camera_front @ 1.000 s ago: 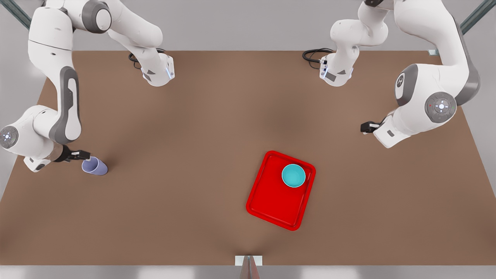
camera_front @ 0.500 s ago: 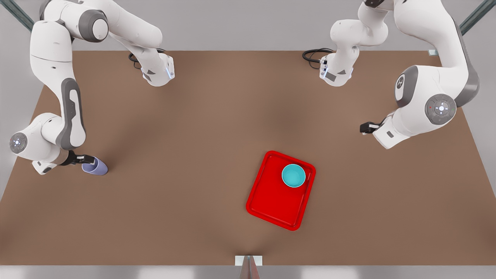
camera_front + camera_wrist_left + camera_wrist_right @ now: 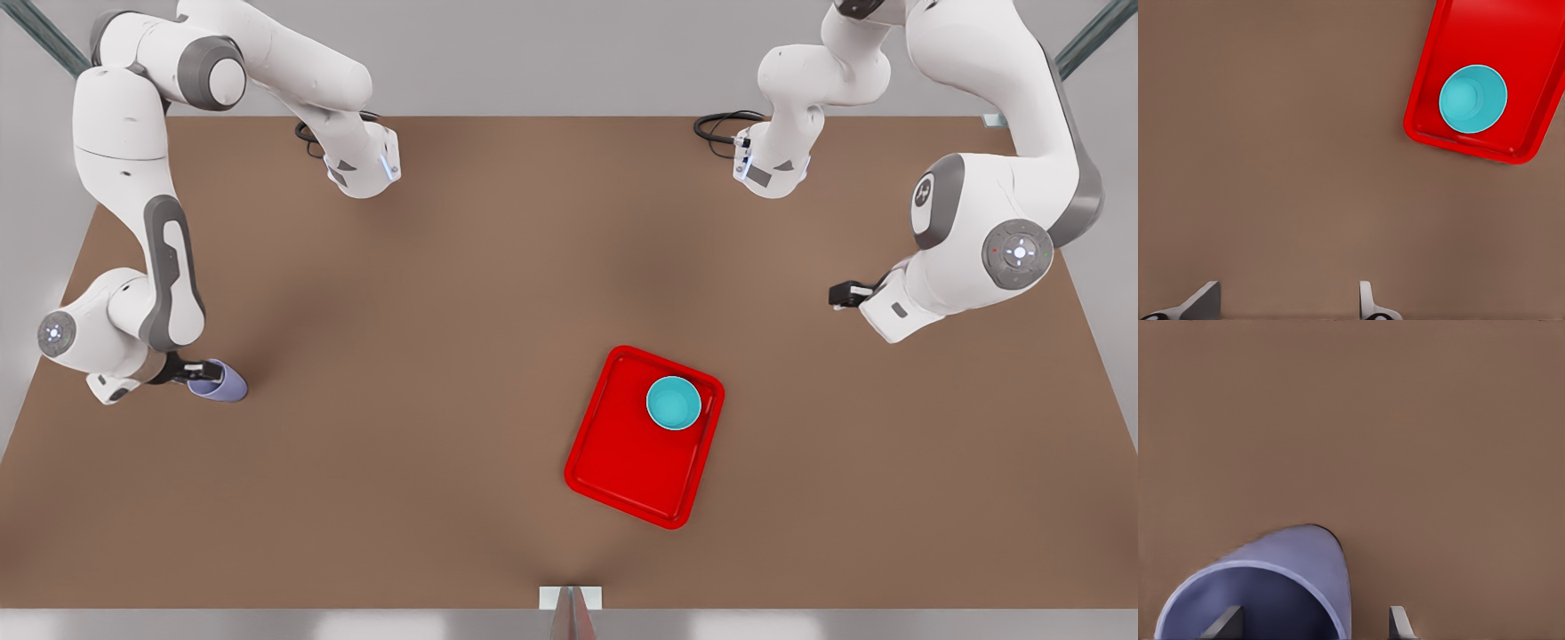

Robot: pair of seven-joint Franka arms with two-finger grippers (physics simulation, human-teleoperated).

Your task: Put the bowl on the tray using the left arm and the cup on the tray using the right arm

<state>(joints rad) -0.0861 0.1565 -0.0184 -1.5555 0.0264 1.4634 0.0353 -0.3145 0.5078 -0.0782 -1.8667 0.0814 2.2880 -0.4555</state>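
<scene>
Right gripper (image 3: 191, 370), jaws open, straddles the rim of the cup (image 3: 220, 382), far from the tray (image 3: 622, 462) holding the bowl (image 3: 673, 403). Close squarely on the wall before lifting. Left gripper (image 3: 836, 294) waits, open.

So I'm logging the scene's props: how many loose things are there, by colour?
Red: 1, the tray
Teal: 1, the bowl, on the tray
Lavender: 1, the cup, on the table at the right gripper
Total: 3
</scene>
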